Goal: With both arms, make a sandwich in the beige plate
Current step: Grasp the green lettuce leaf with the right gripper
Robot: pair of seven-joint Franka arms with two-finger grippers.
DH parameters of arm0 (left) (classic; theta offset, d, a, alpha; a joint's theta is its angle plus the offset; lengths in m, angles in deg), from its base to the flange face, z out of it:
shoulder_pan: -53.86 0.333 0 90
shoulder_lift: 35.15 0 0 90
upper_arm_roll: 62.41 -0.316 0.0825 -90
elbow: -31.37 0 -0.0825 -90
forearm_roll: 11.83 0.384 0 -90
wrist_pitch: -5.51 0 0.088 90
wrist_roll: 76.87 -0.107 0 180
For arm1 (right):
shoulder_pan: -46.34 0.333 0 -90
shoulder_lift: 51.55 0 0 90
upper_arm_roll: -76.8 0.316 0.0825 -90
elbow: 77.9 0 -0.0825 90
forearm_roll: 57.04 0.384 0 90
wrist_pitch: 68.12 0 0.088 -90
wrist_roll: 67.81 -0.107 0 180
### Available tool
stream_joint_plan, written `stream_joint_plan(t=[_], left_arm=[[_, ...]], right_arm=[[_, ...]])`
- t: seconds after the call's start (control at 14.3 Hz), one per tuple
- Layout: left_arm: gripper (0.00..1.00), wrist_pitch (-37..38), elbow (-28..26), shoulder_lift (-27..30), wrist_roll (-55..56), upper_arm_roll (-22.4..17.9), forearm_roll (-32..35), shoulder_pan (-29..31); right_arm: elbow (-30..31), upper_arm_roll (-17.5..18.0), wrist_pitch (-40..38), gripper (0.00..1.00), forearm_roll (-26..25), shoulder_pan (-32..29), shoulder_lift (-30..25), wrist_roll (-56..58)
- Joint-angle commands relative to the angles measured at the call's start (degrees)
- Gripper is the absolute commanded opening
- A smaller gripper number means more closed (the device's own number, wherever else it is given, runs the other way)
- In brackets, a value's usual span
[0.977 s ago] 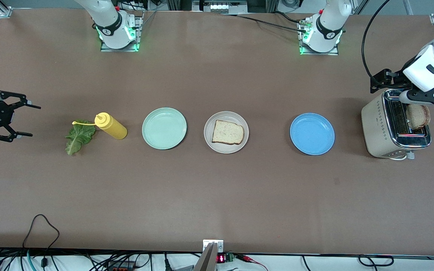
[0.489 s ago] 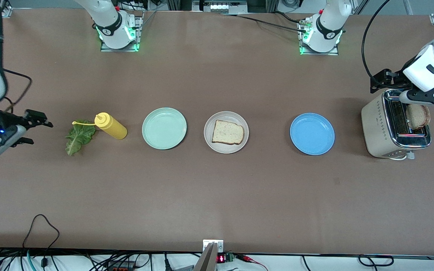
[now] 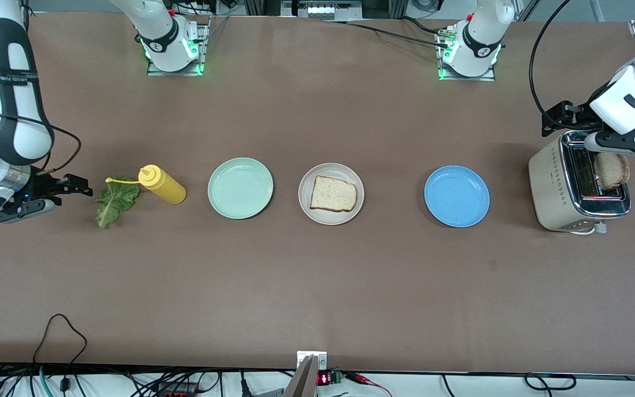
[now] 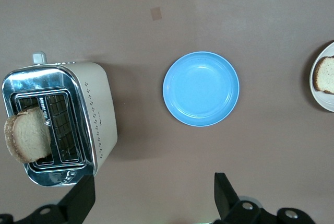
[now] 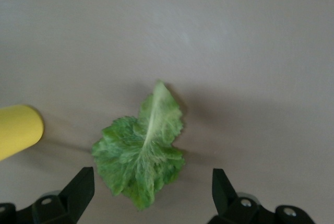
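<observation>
Lettuce leaf (image 3: 114, 202) on table (image 3: 317, 286), now just ahead of right gripper (image 3: 47, 196), whose spread fingers (image 5: 78, 190) have swung in beside it; left gripper (image 3: 609, 142), fingers open, unmoved over toaster (image 3: 571, 187); beige plate (image 3: 306, 207) holds one bread slice (image 3: 333, 194).

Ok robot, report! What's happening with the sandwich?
Right gripper open beside lettuce. Left gripper open over toaster. One bread slice on beige plate. Nothing blocking.

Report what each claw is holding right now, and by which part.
Nothing. The right claw hangs open beside the lettuce leaf; the left claw hangs open over the toaster.
</observation>
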Motion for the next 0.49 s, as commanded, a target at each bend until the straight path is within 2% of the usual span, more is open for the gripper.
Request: stream_joint_plan(t=[0.0, 0.42], left_arm=[[1.00, 1.2, 1.7, -0.7, -0.6, 0.0, -0.9, 0.1], [1.00, 1.2, 1.7, -0.7, -0.6, 0.0, -0.9, 0.1]], right_arm=[[1.0, 2.9, 4.7, 1.00, 0.2, -0.5, 1.9, -8.9], [0.8, 6.5, 16.3, 1.00, 0.7, -2.1, 8.4, -9.3]])
